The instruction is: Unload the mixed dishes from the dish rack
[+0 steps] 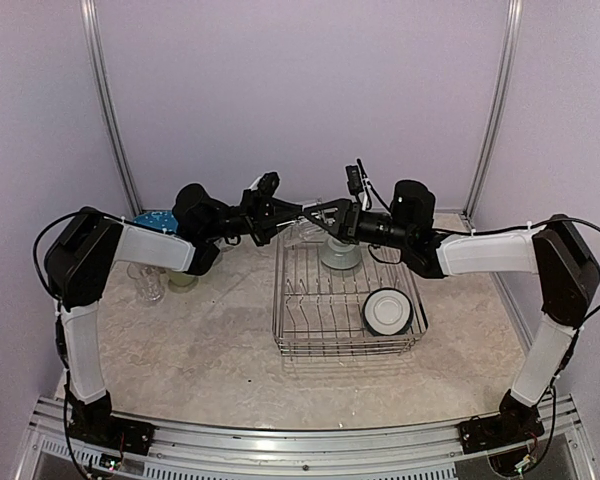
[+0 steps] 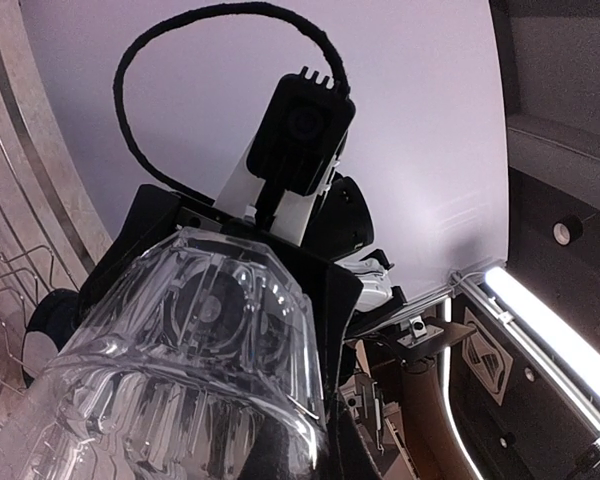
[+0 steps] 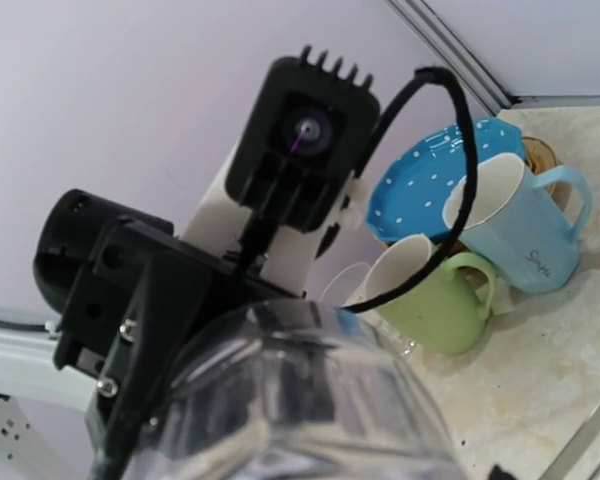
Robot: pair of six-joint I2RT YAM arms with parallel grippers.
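Note:
A clear glass (image 1: 305, 235) hangs in the air above the back edge of the dish rack (image 1: 345, 335), between both grippers. My left gripper (image 1: 292, 218) comes in from the left and is shut on it. My right gripper (image 1: 328, 218) comes in from the right and grips it with wide-set jaws. The glass fills the lower part of the left wrist view (image 2: 180, 350) and of the right wrist view (image 3: 300, 400). A white plate (image 1: 388, 310) lies in the rack's front right corner. A pale bowl (image 1: 340, 255) sits upside down at the rack's back.
On the table at back left stand a blue white-dotted plate (image 3: 430, 180), a light blue mug (image 3: 525, 235), a pale green mug (image 3: 435, 300) and another clear glass (image 1: 148, 283). Metal frame posts (image 1: 110, 100) rise at the back corners.

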